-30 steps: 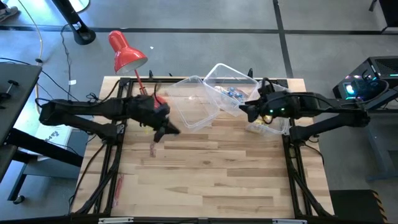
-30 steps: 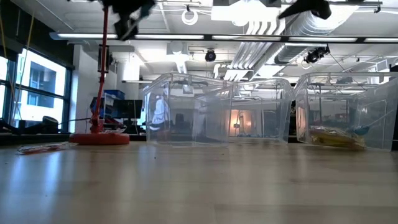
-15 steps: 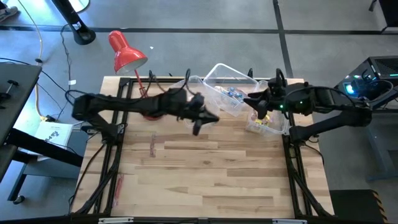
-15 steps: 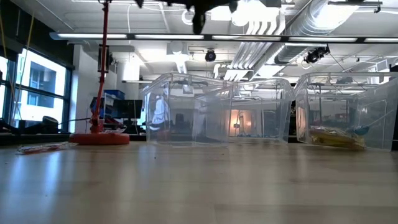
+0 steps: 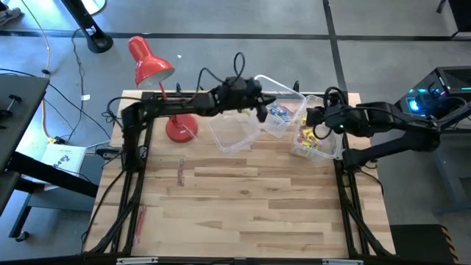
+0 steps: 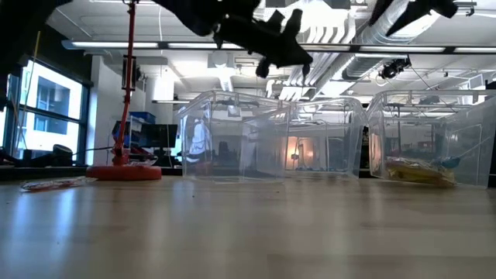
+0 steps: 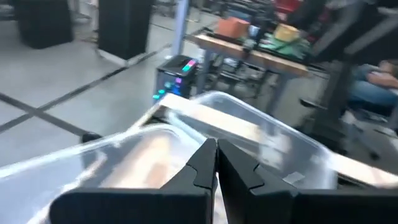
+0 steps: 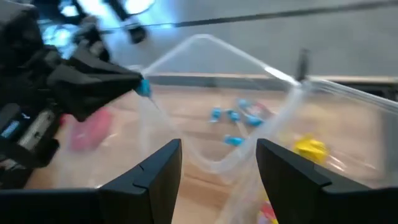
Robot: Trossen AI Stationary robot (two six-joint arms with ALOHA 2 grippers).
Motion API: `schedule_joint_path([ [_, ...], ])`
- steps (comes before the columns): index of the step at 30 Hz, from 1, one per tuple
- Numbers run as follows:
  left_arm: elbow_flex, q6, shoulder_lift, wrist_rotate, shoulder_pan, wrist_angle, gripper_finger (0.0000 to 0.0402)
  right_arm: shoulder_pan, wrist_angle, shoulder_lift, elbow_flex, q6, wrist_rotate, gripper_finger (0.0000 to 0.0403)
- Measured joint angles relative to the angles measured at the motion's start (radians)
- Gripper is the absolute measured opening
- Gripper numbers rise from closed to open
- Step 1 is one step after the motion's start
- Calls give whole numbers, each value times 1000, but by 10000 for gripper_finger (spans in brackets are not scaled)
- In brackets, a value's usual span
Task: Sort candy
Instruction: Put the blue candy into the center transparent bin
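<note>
My left gripper (image 5: 262, 110) reaches from the table's left and hangs above the middle clear bin (image 5: 288, 94). It is shut on a small blue-wrapped candy (image 8: 144, 88). In the left wrist view its fingers (image 7: 216, 152) are closed together. Blue candies (image 5: 277, 112) lie in that middle bin. My right gripper (image 5: 312, 122) is open (image 8: 217, 168) above the right bin (image 5: 329, 149), where yellow packets (image 5: 307, 140) lie. Red/pink sticks (image 5: 181, 173) lie flat on the table. My left gripper pinches the blue-wrapped candy (image 8: 144, 88) at its fingertips, and only a small blue bit shows past them. The fingers point toward the table's right, slanting down. The piece is lifted clear, above the bins.
A third clear bin (image 5: 232, 126) stands left of the middle one, tilted against it. The red desk lamp (image 5: 151, 62) stands with its base (image 5: 180, 129) by the far left. More red sticks (image 5: 140, 219) lie near the left edge. The wooden tabletop (image 5: 250, 206) stretches toward the near edge.
My left gripper has swung from the table's left-middle toward the right and far side, rising until it is over the middle bin, shut throughout. My right gripper has drawn back a little toward the table's right, from the middle bin to above the right bin.
</note>
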Motion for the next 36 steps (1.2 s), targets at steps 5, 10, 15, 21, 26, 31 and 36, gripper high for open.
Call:
schedule_joint_path([
  [5, 70, -11, 84, -9, 35, 2, 49, -55, -47, 9, -15, 42, -19, 202],
  [10, 78, -40, 95, -2, 25, -21, 119, -105, -86, 16, -60, 30, -140, 202],
  [15, 78, -192, 68, 31, 16, -81, 179, -173, -209, 20, -99, -29, -348, 202],
  [21, 79, -343, 9, 313, 21, -147, 206, -264, -329, 6, -167, -47, -483, 202],
  [26, 78, -361, -51, 476, 7, -161, 207, -341, -263, 24, -310, -107, -579, 202],
  [31, 78, -360, -128, 511, -35, -156, 207, -406, -119, 54, -459, -186, -666, 202],
  [36, 78, -318, -229, 506, -71, -151, 207, -455, -45, 113, -534, -283, -748, 202],
])
